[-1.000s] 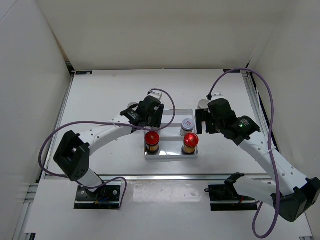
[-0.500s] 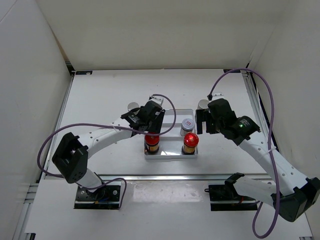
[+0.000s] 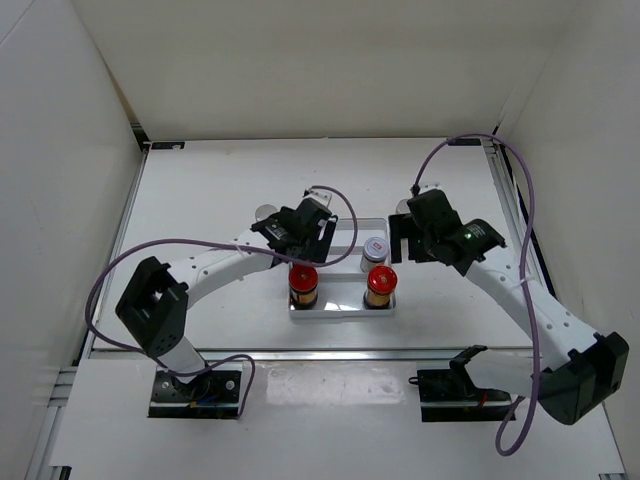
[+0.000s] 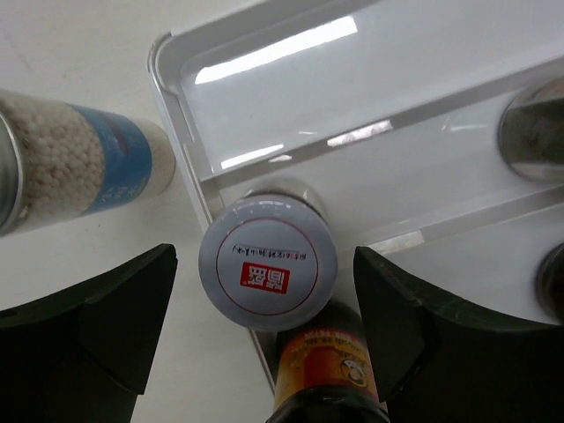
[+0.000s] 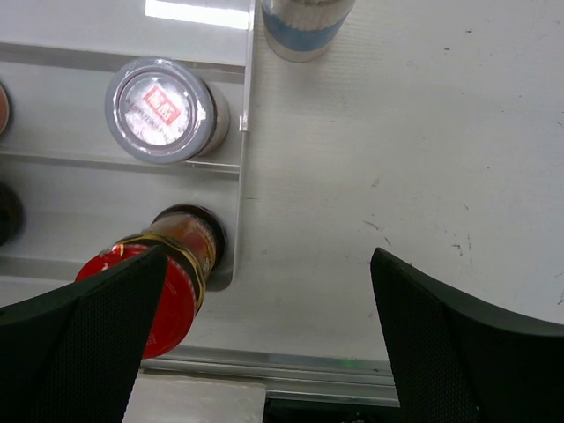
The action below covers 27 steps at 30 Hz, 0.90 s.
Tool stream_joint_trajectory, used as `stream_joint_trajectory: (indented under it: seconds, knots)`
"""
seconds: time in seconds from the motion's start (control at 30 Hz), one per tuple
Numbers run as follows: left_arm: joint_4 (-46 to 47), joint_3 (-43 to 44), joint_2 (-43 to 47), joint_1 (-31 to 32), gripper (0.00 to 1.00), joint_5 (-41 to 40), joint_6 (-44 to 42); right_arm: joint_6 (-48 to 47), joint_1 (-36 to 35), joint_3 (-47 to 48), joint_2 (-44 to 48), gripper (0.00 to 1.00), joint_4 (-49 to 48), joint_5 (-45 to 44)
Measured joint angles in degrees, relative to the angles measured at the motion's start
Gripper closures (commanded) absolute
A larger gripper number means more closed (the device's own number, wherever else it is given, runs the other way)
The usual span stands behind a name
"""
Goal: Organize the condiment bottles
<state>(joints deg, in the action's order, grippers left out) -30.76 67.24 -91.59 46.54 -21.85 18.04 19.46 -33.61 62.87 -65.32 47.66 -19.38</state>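
The white divided tray [image 3: 340, 228] holds two red-capped amber bottles in its near row, one left [image 3: 303, 280] and one right [image 3: 380, 283]. A short silver-capped shaker [image 3: 375, 246] stands in the middle row on the right. My left gripper [image 3: 303, 238] is open and straddles a second short silver-capped shaker [image 4: 267, 273], which stands in the middle row on the left. It does not touch it. One tall white-blue shaker [image 4: 79, 172] stands on the table left of the tray, another [image 3: 403, 208] to its right. My right gripper [image 3: 408, 240] is open and empty beside the tray's right edge.
The tray's far row [image 4: 291, 97] shows nothing in it. In the right wrist view the tray's near right corner [image 5: 231, 264] holds the red-capped bottle [image 5: 150, 286], with bare table [image 5: 397, 176] to the right. A metal rail [image 3: 320, 352] runs along the near table edge.
My left gripper dipped toward the left red-capped bottle, then drew back a little, so that cap shows fully now. My right gripper shifted slightly toward the far side.
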Motion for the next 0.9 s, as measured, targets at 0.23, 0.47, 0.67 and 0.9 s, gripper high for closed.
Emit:
stream_joint_trajectory:
  seconds: [0.23,0.47,0.67,0.9]
  knots:
    - [-2.29,9.22,0.0,0.07,0.01,-2.71,-3.1,-0.26,5.18,8.31,-7.21,0.01,0.68,0.02]
    - [-2.56,12.85,6.27,-0.74,0.01,-8.7,-11.5,-1.99,11.47,19.19,-18.6,0.01,0.17,2.27]
    - [4.87,2.43,14.86,-4.24,0.01,-16.65,-17.05,-2.36,15.34,24.83,-29.77,0.09,-0.48,6.69]
    - [12.07,-15.45,27.98,-2.91,0.01,-22.29,-21.44,-3.08,15.74,25.53,-37.59,0.53,-1.42,10.36]
